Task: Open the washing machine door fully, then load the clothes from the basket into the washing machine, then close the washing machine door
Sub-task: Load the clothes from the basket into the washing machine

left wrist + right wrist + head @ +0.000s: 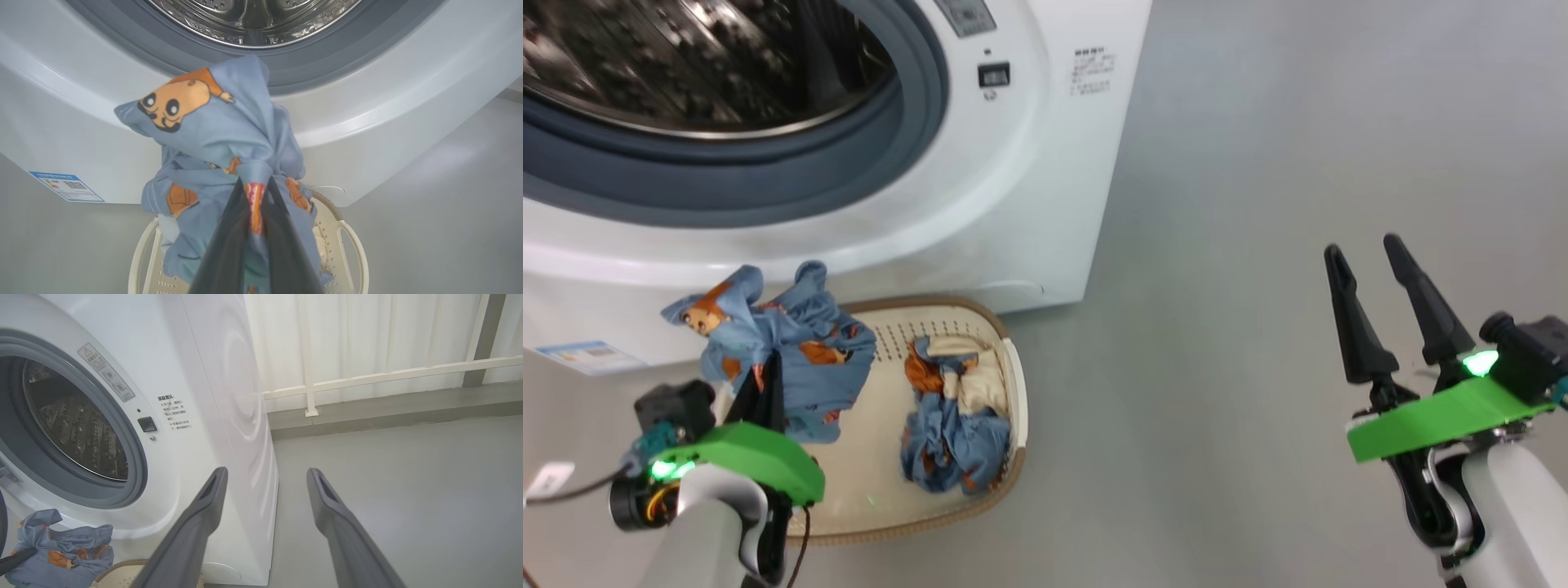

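My left gripper point(770, 363) is shut on a blue garment with orange cartoon prints point(792, 343), held up over the left part of the basket point(1015, 384). In the left wrist view the garment point(220, 130) hangs bunched around my fingertips point(254, 185), just below the washing machine's grey-blue gasket point(306, 69) and steel drum point(253, 20). More clothes point(952, 425), blue, cream and rust-orange, lie in the basket's right half. The washing machine point(1029, 163) stands with its opening uncovered; the door's edge is just in view at the left of the right wrist view. My right gripper point(1362, 245) hangs open over bare floor to the right, holding nothing.
The basket sits on grey floor point(1258, 163) right against the machine's front. A blue label sticker point(584, 355) marks the machine's lower left corner. A white railing and wall point(367, 375) run behind the machine's right side. A cable with a white plug point(547, 480) lies at the far left.
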